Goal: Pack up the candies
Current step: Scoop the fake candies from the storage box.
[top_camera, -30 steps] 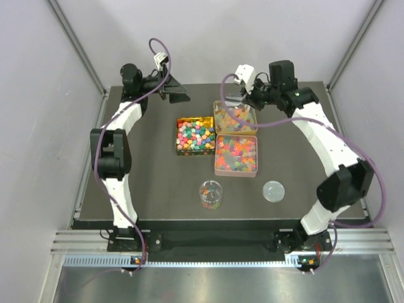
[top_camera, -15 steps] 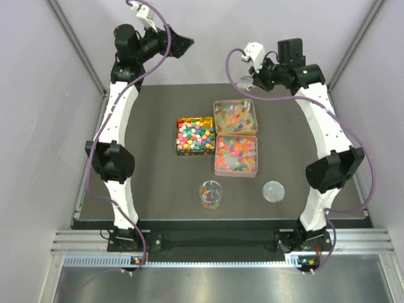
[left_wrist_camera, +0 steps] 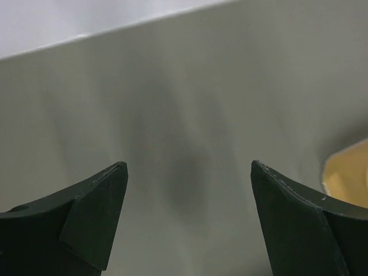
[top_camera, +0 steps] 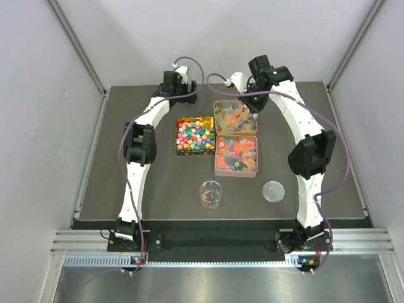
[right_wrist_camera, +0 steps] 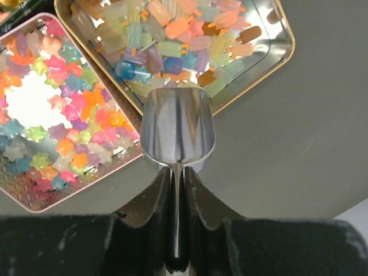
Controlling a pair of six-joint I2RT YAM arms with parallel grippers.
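Observation:
The candies fill three open tins: opaque pieces in a gold tin [top_camera: 195, 136], translucent bar-shaped gummies in a second gold tin [top_camera: 235, 117] [right_wrist_camera: 172, 46], and star gummies in a pink tin [top_camera: 236, 155] [right_wrist_camera: 52, 115]. More candies sit in a small clear cup [top_camera: 211, 194]. My right gripper [top_camera: 253, 107] [right_wrist_camera: 177, 172] is shut on the handle of an empty metal scoop [right_wrist_camera: 178, 129], whose bowl hangs over the near rim of the bar-gummy tin. My left gripper [top_camera: 184, 98] [left_wrist_camera: 190, 172] stands open and empty, low over bare table behind the tin of opaque pieces.
A round clear lid [top_camera: 273, 190] lies right of the cup. A gold tin corner [left_wrist_camera: 351, 178] shows at the right edge of the left wrist view. The dark table [top_camera: 145, 183] is walled by pale panels on three sides.
My left arm swung up high at the back, then came down and in toward the tin of opaque pieces. My right arm came down with the scoop over the bar-gummy tin.

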